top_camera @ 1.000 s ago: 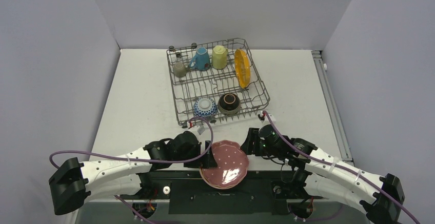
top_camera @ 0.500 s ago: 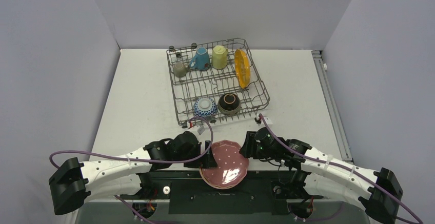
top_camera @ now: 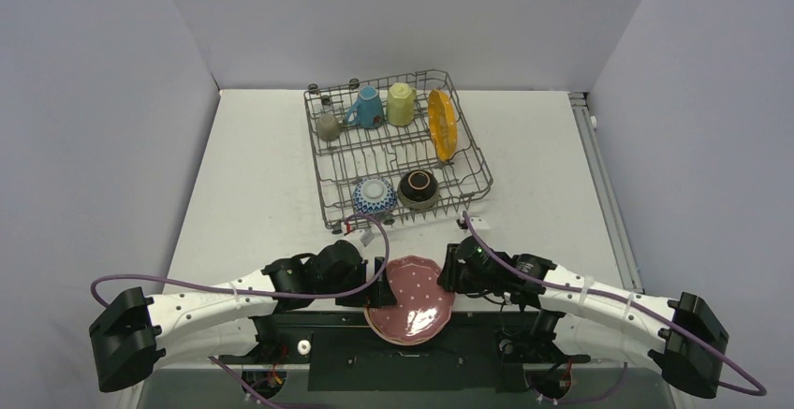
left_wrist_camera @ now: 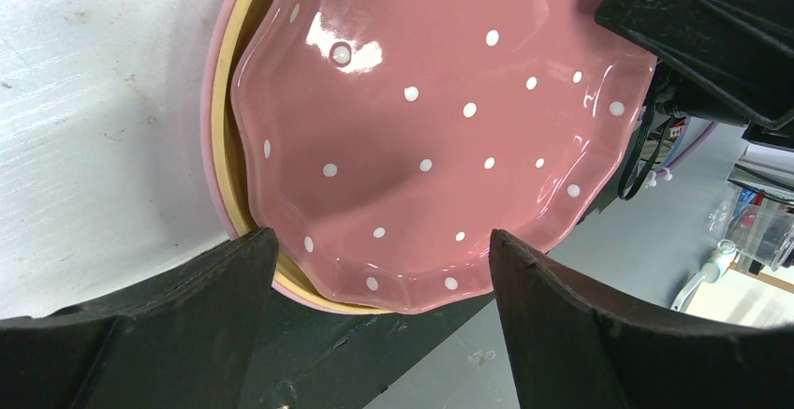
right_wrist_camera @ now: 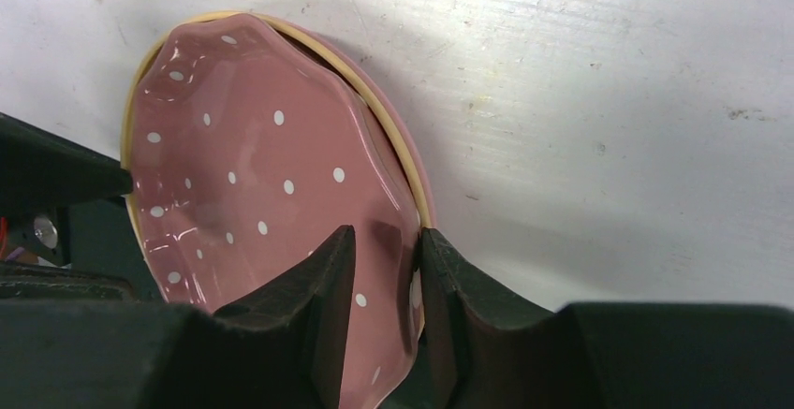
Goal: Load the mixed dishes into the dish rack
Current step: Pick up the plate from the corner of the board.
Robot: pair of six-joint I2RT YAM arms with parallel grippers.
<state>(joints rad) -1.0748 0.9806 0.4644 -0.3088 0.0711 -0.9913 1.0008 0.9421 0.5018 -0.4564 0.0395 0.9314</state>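
Note:
A dark pink dotted plate (top_camera: 412, 301) lies on top of a yellow plate (left_wrist_camera: 221, 119) and a light pink plate at the table's near edge. My right gripper (top_camera: 452, 273) is at its right rim; in the right wrist view (right_wrist_camera: 389, 233) its jaws stand narrowly apart, one over the plate (right_wrist_camera: 253, 175) and one outside the rim. My left gripper (top_camera: 379, 283) is wide open at the stack's left side (left_wrist_camera: 381, 236). The dish rack (top_camera: 482, 161) holds an upright orange plate (top_camera: 442, 124), grey (top_camera: 328, 125), blue (top_camera: 365, 108) and pale-yellow (top_camera: 401, 103) mugs, a blue-white bowl (top_camera: 374, 194) and a dark brown bowl (top_camera: 418, 187).
Grey walls close in the table on the left, back and right. The plate stack overhangs the table's near edge above the black arm mount (top_camera: 403, 362). Purple cables run along both arms. A small white part of my right wrist is near the rack's front right corner.
My right gripper has moved down at the right rim of the dark pink plate. The left arm and the plates have not moved.

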